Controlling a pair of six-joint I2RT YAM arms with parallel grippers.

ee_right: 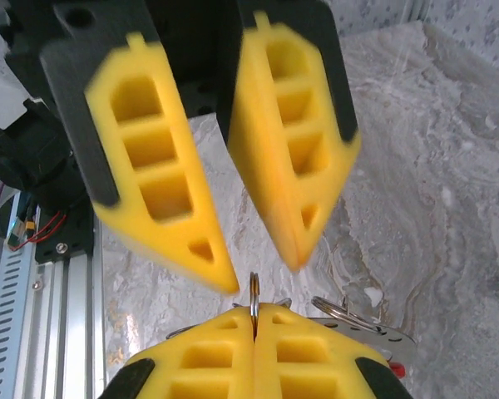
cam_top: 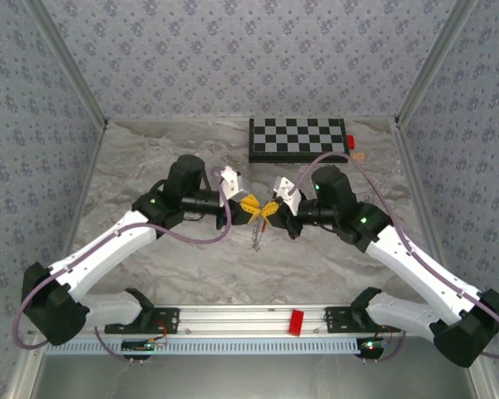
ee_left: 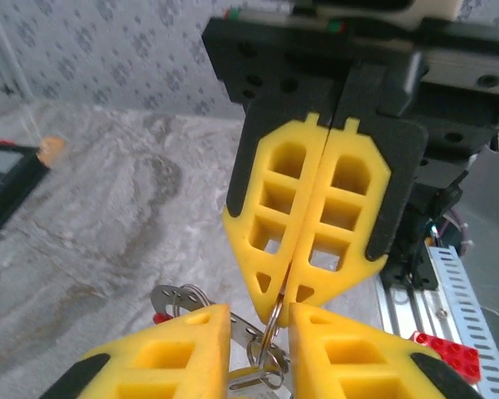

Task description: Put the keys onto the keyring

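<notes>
Right tool [ee_right: 254,319] pinches keyring [ee_right: 254,288] (edge-on).

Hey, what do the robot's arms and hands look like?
The left arm and right arm are white with black joints, each trailed by a purple cable and showing a small green light. The left hand and right hand have yellow wedge-shaped fingers with rectangular cut-outs on black backing.

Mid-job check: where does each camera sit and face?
Top external: above, behind the robot, looking down on the grey marbled table; left arm, right arm show.
Left wrist: on left arm, facing the shut right tool; own yellow fingers below.
Right wrist: on right arm, facing the open left tool; own fingers pinch the thin grey metal keyring.
Shared: both wrist views show that keyring.
</notes>
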